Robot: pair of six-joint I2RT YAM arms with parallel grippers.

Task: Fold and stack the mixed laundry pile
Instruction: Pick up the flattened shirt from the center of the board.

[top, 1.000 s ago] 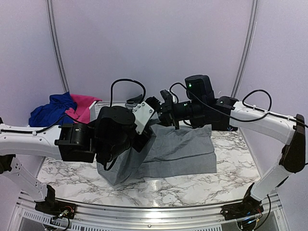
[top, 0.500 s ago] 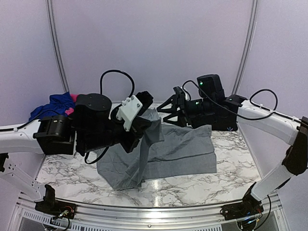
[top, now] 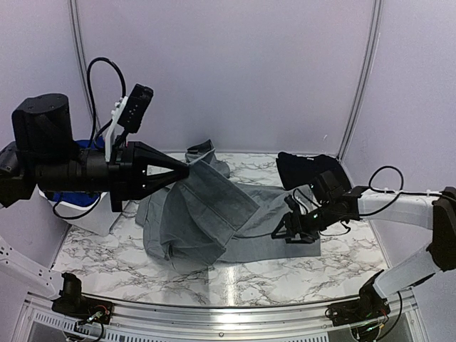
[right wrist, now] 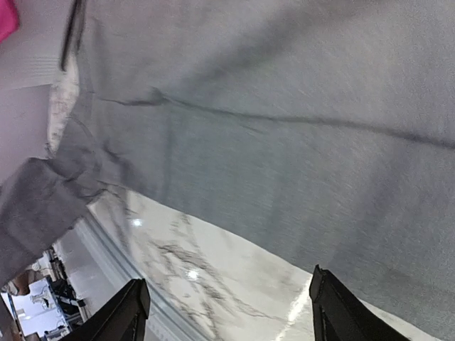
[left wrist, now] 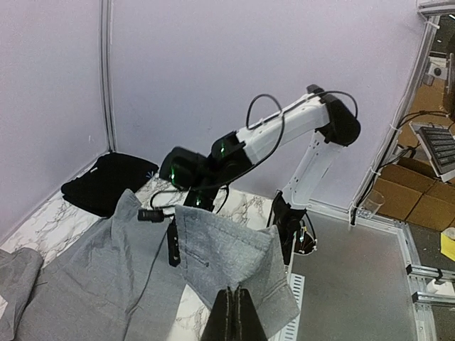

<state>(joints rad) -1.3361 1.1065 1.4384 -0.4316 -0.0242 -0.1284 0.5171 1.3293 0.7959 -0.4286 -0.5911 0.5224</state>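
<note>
Over the marble table (top: pixel 285 281), the left gripper (top: pixel 187 170), pinched tight on an edge of the grey collared shirt (top: pixel 206 214), holds it raised, the rest draping onto the tabletop. The right gripper (top: pixel 288 229) hovers low over the shirt's flat part, spread wide and empty. A black garment (top: pixel 306 169) lies behind it.

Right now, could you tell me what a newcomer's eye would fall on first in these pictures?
The grey shirt stands out, one edge pinched in the shut left tool and held up mid-scene. The right tool hangs open, low over the shirt's flat part, and a black garment lies behind it.
</note>
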